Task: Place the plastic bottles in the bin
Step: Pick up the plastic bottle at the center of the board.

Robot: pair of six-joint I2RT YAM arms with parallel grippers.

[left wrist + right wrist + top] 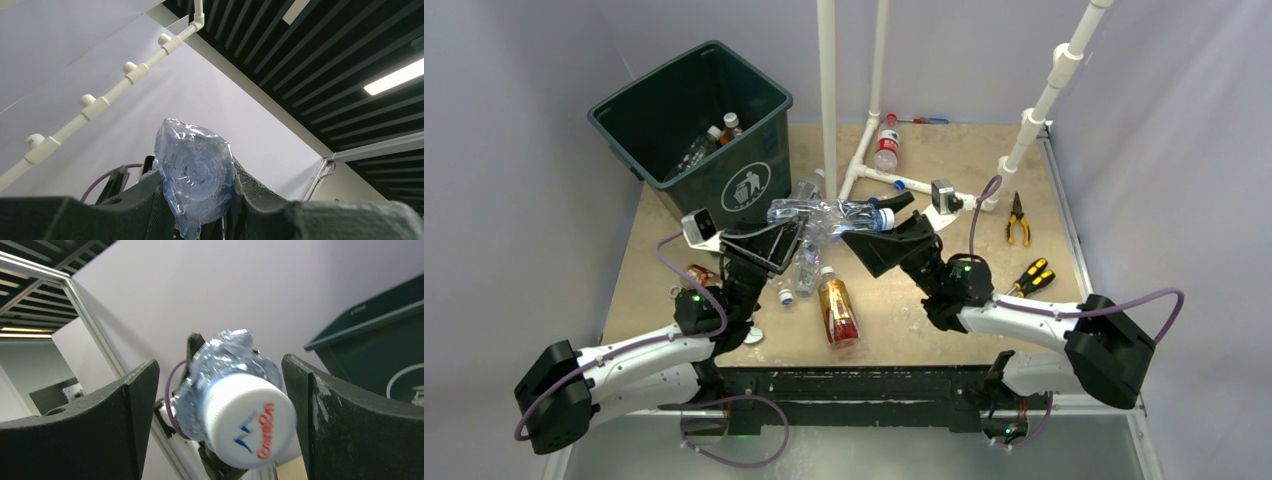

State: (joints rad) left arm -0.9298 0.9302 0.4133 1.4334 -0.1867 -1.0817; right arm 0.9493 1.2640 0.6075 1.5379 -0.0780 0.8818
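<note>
Tan wooden tabletop (944, 310), pale grey walls (1184, 100): left gripper (792, 228) clenched on crumpled clear plastic bottle (834, 215), right gripper (876, 222) spread wide around its white cap (245, 425).

The arms I drive: left arm (639, 358) and right arm (1024, 321), white links, black joint housings, looping purple cables (1159, 292), green lights (694, 297), white wrist cameras (699, 226); black claw fingers (350, 425), scuffed.

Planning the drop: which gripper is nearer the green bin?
Left. The left gripper, shut on the crushed clear bottle, is beside the bin on its logo side; the right gripper is farther right, fingers open around the bottle's cap.
</note>
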